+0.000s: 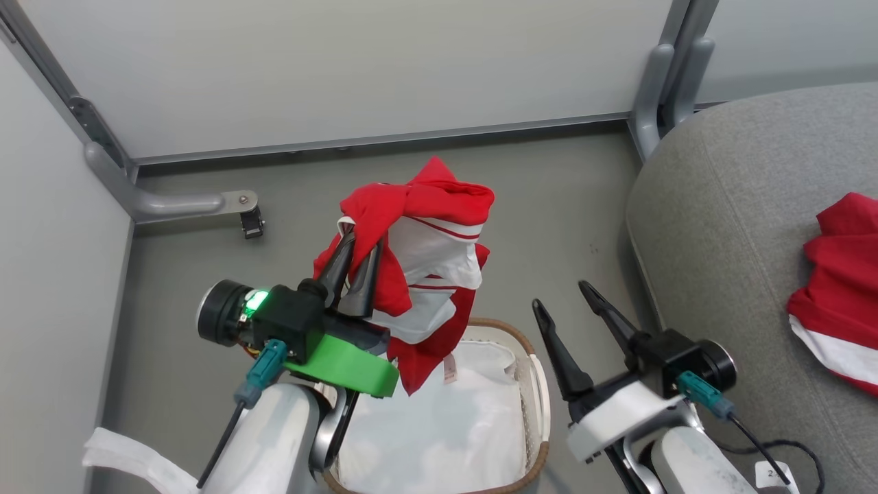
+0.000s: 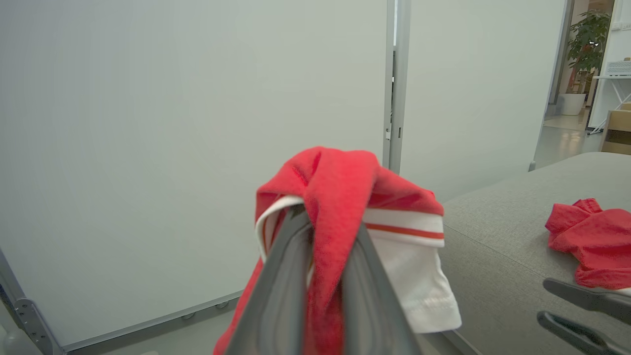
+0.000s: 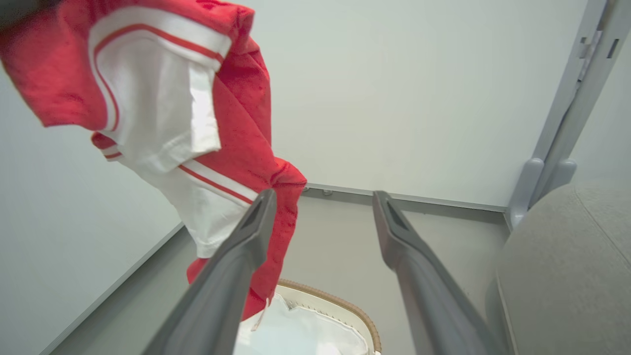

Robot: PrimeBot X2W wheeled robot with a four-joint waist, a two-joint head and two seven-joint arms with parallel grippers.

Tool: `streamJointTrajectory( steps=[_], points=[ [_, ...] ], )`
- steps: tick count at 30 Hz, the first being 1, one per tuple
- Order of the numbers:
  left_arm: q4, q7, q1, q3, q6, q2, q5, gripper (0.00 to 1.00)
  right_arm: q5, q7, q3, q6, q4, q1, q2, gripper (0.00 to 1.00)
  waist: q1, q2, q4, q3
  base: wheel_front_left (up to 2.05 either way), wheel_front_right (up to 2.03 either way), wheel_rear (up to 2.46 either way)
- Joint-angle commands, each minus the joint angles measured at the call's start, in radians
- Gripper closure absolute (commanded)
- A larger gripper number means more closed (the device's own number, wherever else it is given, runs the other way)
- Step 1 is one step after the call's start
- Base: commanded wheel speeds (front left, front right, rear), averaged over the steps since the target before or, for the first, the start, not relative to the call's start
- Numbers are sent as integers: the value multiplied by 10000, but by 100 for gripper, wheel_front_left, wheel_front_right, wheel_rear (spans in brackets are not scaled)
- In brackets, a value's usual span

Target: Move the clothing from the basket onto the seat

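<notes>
- Left gripper (image 1: 362,243) is clamped on a red garment (image 1: 425,199), centre frame, dangling above the basket (image 1: 538,384).
- Right gripper (image 1: 560,295), lower right, jaws spread apart.
- Second red piece (image 1: 840,274) lies on the seat (image 1: 720,206), right edge.

Basket (image 1: 539,405) near end cut off; red garment (image 1: 840,288) cropped right.

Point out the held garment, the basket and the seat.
held garment (image 1: 439,195), head view, on its red top fold.
basket (image 1: 537,394), head view, on its right wall.
seat (image 1: 720,206), head view, on bare grey fabric.
</notes>
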Motion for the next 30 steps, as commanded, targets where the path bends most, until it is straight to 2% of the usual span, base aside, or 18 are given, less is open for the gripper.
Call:
streamJointTrajectory(
  steps=[1, 5, 9, 20, 30],
  points=[
    [-47, -39, 197, -34, -47, 3, -30, 100, -83, -17, 184, -11, -183, -275, -49, 0, 1, 0, 79, 31, 0, 0, 0],
    [12, -37, 245, -268, -62, -10, -169, 100, -267, -17, 807, -11, -552, -957, -44, 0, 1, 0, 288, 32, 0, 0, 0],
    [28, -39, 218, -618, -2, -10, -349, 100, -308, -17, 1064, -11, -386, -1588, -43, 0, 1, 0, 580, -2, 0, 0, 0],
    [-121, -39, -125, -1771, -40, -11, -836, 100, -315, -18, 2122, -11, 1860, -3008, -326, 0, 1, 0, 1517, -104, 0, 0, 0],
    [-130, -39, -254, -2587, -174, -13, -1103, 100, 288, -17, 3733, -12, 3471, -3992, -860, 0, 1, 0, 2055, -182, 0, 0, 0]
  ],
)
